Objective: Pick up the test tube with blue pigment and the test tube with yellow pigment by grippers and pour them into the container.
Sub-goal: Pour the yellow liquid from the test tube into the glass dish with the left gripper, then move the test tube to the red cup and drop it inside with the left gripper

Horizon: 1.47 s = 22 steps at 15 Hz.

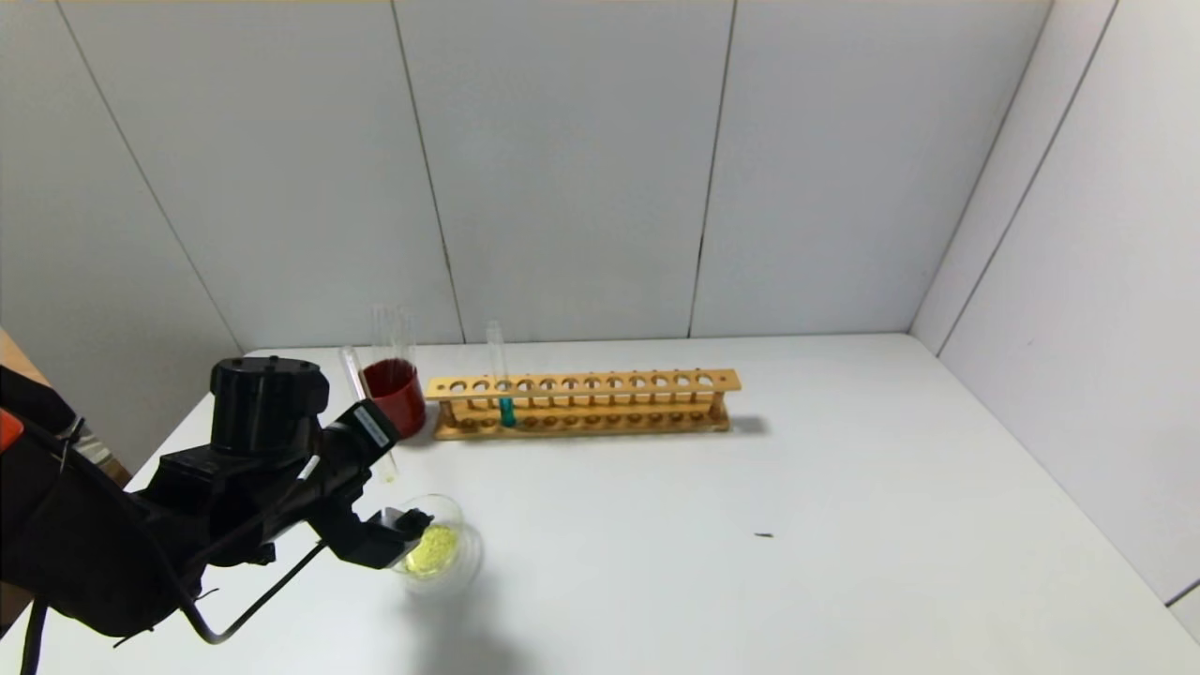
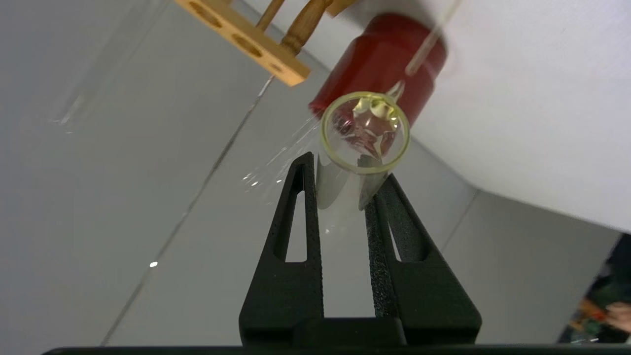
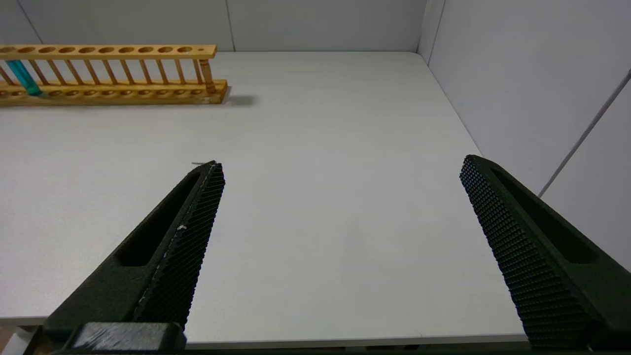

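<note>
Since thin glass is slick and fragile, the yellow-pigment test tube [image 2: 365,135] is pinched mid-body by the nearly closed left gripper [image 2: 340,182].

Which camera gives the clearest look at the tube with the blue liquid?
The head view: the test tube with blue pigment stands upright in the wooden rack, full length visible. The right wrist view catches only its teal tip at the picture's edge. The left wrist view shows only its clear upper end.

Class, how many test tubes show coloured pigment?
2: the blue tube stands in the wooden rack; the yellow tube is held by the left gripper over the container.
</note>
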{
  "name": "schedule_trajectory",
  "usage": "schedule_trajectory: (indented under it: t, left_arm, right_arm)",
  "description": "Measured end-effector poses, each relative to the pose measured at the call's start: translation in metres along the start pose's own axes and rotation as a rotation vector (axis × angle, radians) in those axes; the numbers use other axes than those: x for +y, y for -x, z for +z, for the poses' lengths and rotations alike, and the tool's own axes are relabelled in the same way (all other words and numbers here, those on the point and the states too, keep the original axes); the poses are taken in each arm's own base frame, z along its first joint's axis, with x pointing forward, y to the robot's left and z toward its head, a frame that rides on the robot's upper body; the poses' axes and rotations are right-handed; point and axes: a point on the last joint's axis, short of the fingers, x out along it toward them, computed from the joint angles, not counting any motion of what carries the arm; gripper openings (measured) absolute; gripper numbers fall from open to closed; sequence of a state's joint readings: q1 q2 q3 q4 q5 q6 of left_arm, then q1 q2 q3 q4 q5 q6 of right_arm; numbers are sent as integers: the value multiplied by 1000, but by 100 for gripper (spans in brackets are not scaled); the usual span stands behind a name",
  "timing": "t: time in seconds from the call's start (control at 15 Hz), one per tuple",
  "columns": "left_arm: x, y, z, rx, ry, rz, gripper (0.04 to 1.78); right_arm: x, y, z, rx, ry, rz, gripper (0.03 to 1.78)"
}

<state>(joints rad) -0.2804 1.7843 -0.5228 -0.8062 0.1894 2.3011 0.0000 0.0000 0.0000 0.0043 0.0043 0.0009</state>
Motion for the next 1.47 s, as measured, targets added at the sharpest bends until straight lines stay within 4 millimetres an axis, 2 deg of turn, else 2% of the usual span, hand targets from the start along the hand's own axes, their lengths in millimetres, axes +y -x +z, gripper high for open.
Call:
schedule_trajectory:
  t: [0.6,0.8,1.0,1.2,1.47]
  left_arm:
    - [8,9,0,39,-41,39,31]
    - [20,13,-12,107,21,90,31]
    - [39,27,-37,244,281,121,31]
    - [59,51,-71,368,606,136,31]
    - [72,78,-112,392,1128,137,31]
  right_arm:
    - [0,0,0,0,1,0,175]
    - [0,0,0,0,1,0,175]
    - [0,0,0,0,0,0,175]
    - [0,0,0,0,0,0,175]
    - [0,0,0,0,0,0,175]
